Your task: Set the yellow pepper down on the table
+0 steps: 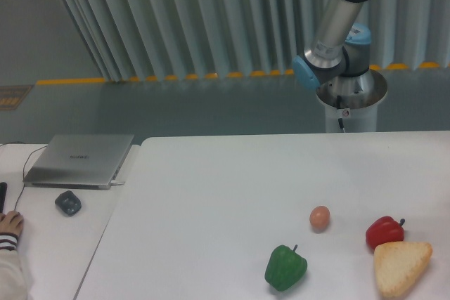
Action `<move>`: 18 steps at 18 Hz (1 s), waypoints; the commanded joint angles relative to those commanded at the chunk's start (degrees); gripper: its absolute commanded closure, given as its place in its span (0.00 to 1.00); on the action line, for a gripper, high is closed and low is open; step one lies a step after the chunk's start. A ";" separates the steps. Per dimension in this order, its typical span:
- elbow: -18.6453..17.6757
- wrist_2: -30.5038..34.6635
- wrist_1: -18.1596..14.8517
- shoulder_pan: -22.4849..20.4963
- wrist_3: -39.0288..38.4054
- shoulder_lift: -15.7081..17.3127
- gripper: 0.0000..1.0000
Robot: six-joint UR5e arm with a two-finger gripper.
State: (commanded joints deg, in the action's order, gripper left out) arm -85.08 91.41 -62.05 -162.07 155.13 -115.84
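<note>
Camera view is showing only the lower part of the UR5e arm (pixel 337 29), which is rising from its grey pedestal (pixel 349 107) behind the far edge of the table (pixel 211 194) and leaving the picture at the top right; the gripper is lying outside the picture, so I cannot tell how its jaws are standing or whether it is carrying anything. No yellow pepper is showing anywhere on the tabletop or elsewhere in the picture, so its place cannot be told. Toward the near right corner of the table, a red pepper (pixel 383 232) with a dark stem is sitting just beside, perhaps touching, a pale tan wedge of bread (pixel 401 266) that is lying at the near edge. A little left of the red pepper, a small brownish egg (pixel 320 218) is resting alone. Near the front edge, a green pepper (pixel 285 268) is sitting with its stem pointing up. Left of the table, on a narrower white desk (pixel 49 244), a closed grey laptop (pixel 79 160) is lying, with a small dark object (pixel 68 203) in front of it and a person's hand (pixel 10 224) resting at the left edge.
</note>
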 joint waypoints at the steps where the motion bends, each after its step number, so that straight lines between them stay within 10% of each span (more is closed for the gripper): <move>1: 0.00 0.00 0.00 -0.09 0.00 -0.09 0.00; 18: 1.31 0.17 -0.52 -0.62 -0.88 -1.76 0.00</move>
State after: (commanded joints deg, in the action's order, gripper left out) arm -83.77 91.58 -62.58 -162.69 154.25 -117.60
